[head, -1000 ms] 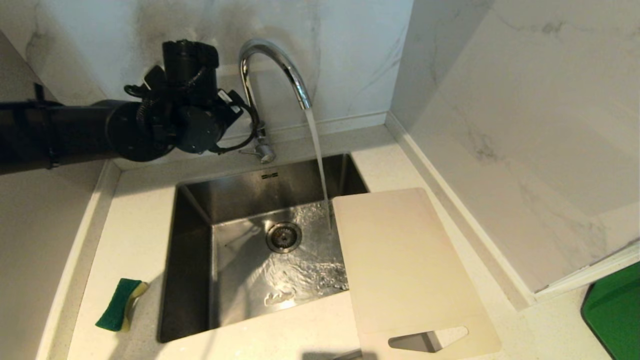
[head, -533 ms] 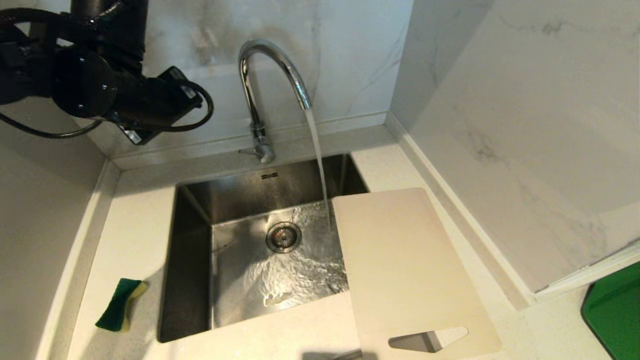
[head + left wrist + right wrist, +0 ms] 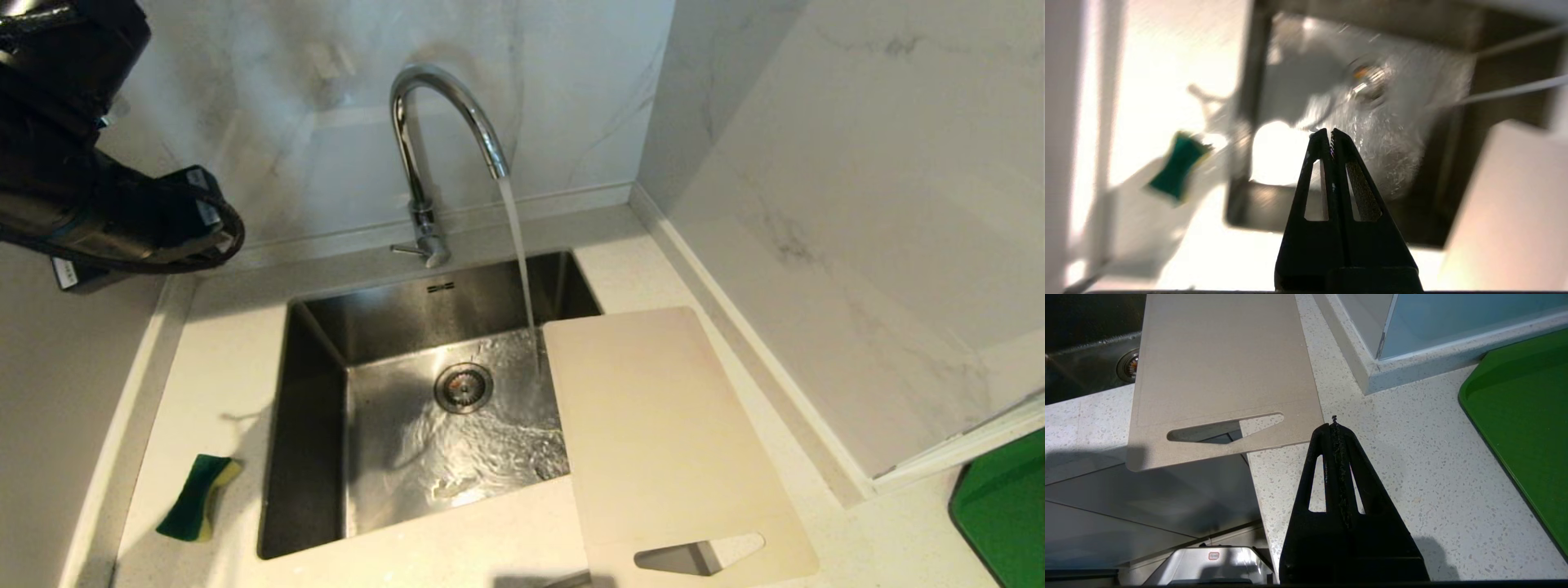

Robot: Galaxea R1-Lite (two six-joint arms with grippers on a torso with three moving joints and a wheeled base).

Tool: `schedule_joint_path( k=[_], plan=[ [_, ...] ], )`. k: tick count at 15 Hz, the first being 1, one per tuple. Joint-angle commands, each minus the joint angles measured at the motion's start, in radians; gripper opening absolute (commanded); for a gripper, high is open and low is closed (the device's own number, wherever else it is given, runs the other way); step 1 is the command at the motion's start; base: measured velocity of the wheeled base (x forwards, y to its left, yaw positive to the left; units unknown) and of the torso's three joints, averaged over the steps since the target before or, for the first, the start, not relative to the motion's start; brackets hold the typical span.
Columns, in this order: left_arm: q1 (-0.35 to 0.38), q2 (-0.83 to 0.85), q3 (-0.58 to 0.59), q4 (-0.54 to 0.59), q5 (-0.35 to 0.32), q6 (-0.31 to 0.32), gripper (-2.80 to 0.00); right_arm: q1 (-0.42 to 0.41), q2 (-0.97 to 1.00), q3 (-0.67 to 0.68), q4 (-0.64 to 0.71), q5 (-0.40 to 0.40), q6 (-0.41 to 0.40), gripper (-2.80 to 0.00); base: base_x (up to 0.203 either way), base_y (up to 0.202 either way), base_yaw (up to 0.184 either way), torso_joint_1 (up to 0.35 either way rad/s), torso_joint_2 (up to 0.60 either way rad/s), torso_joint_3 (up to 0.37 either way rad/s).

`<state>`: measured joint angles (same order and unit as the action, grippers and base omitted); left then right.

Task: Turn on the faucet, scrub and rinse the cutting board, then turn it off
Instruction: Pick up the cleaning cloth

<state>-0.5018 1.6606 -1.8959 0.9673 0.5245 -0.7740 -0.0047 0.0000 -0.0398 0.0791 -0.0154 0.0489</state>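
Head view: water is running, scrubbing not yet begun.
The board (image 3: 665,441) is lying dry over the sink's (image 3: 310,425) right edge, sponge (image 3: 196,498) untouched on the counter; faucet (image 3: 441,131) is flowing behind. Left gripper (image 3: 1331,134) and right gripper (image 3: 1334,424) are both closed, empty.

Faucet (image 3: 424,147): tall chrome gooseneck at the back edge of the sink (image 3: 314,425), thin side lever at its base, water running from the spout into the basin.

Cutting board (image 3: 661,433): flat beige rectangle, rounded corners, lying over the sink's right edge and the countertop (image 3: 220,384); handle cut-out at the near end.
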Motion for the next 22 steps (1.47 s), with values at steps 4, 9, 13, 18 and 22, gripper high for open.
schedule_joint_path(
  k=[4, 9, 13, 18, 22],
  plan=[
    [0.086, -0.106, 0.292, -0.019, -0.058, 0.084, -2.80, 0.000, 0.000, 0.000, 0.001, 0.000, 0.000, -2.80, 0.000, 0.000, 0.000, 0.000, 0.00, 0.000],
    [0.136, -0.192, 0.703, -0.328, -0.095, 0.227, -2.80, 0.000, 0.000, 0.000, 0.001, 0.000, 0.000, -2.80, 0.000, 0.000, 0.000, 0.000, 0.00, 0.000],
    [0.239, -0.195, 0.912, -0.520, -0.194, 0.315, -2.80, 0.000, 0.000, 0.000, 0.001, 0.000, 0.000, -2.80, 0.000, 0.000, 0.000, 0.000, 0.00, 0.000],
    [0.354, -0.129, 1.074, -0.706, -0.291, 0.418, -2.80, 0.000, 0.000, 0.000, 0.001, 0.000, 0.000, -2.80, 0.000, 0.000, 0.000, 0.000, 0.00, 0.000],
    [0.380, -0.050, 1.130, -0.811, -0.290, 0.444, -2.80, 0.000, 0.000, 0.000, 0.001, 0.000, 0.000, -2.80, 0.000, 0.000, 0.000, 0.000, 0.00, 0.000]
  ],
)
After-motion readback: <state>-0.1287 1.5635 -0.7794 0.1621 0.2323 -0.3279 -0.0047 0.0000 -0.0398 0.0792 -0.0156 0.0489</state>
